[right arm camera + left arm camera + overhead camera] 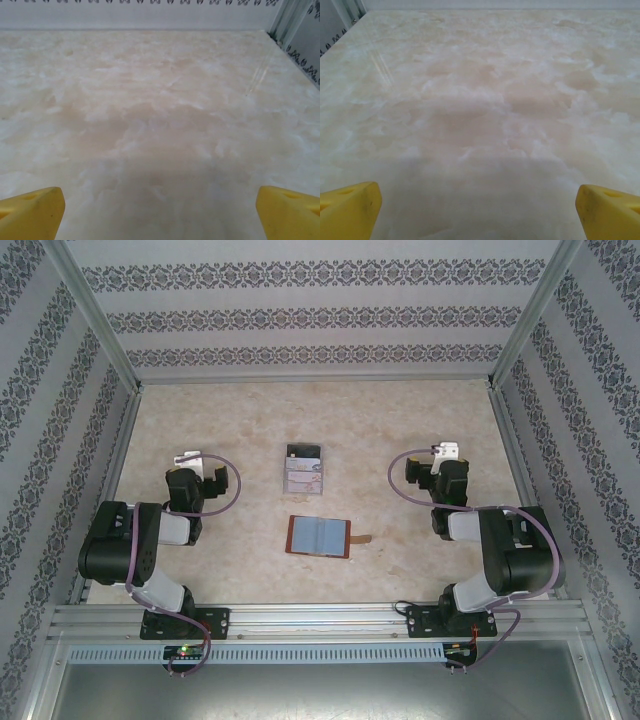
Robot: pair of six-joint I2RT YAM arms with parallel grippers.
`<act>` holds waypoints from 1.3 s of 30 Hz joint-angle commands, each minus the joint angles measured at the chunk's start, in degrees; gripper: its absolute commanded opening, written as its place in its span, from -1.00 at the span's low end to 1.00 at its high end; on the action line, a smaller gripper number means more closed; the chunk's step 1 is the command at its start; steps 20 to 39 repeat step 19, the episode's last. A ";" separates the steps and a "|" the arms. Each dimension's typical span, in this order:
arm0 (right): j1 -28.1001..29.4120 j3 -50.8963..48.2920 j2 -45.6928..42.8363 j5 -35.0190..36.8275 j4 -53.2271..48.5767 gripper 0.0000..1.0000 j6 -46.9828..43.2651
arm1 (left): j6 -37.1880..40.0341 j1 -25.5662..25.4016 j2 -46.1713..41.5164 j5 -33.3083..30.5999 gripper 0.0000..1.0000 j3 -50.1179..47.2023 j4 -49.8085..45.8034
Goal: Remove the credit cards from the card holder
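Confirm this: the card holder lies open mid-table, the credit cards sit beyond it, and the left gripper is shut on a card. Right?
No. The left gripper is open and empty: the left wrist view shows its fingers wide apart over bare table. The card holder does lie open, credit cards beyond it.

Table (230,420): marble-look top, cream and beige clouding, smooth, low sheen. Faint streak reflections show near its left and right edges in the wrist views.

Card holder (319,536), mid-table: reddish-brown outer, looks like leather, matt. Inner pockets grey-blue and dull; material not clear from here.

Credit cards (303,472), just toward the far edge from it: pale, thin, plastic-looking, one dark. Finish too small to judge.

Left gripper (480,215) fingers (347,210) and right gripper (160,215) fingers (287,212): yellow moulded plastic, matt, slightly pitted.

Arm housings (120,545): black, satin.

Frame rails (330,618) along the near edge: bare aluminium, brushed look.

Walls (300,310): printed pattern, matt.
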 commanded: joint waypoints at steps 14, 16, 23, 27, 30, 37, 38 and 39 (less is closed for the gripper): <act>0.35 0.12 -0.10 -1.43 2.94 0.96 -0.85 | 2.70 -0.36 0.11 6.80 1.00 2.19 0.66; 0.01 0.43 -0.07 -2.93 2.31 0.96 -0.84 | 2.68 -0.40 0.03 6.85 1.00 2.18 0.47; -0.31 -0.21 -0.56 -3.25 2.93 0.96 -0.68 | 2.73 -0.41 0.09 6.72 1.00 2.18 0.54; -0.31 -0.21 -0.56 -3.25 2.93 0.96 -0.68 | 2.73 -0.41 0.09 6.72 1.00 2.18 0.54; -0.31 -0.21 -0.56 -3.25 2.93 0.96 -0.68 | 2.73 -0.41 0.09 6.72 1.00 2.18 0.54; -0.31 -0.21 -0.56 -3.25 2.93 0.96 -0.68 | 2.73 -0.41 0.09 6.72 1.00 2.18 0.54; -0.31 -0.21 -0.56 -3.25 2.93 0.96 -0.68 | 2.73 -0.41 0.09 6.72 1.00 2.18 0.54; -0.31 -0.21 -0.56 -3.25 2.93 0.96 -0.68 | 2.73 -0.41 0.09 6.72 1.00 2.18 0.54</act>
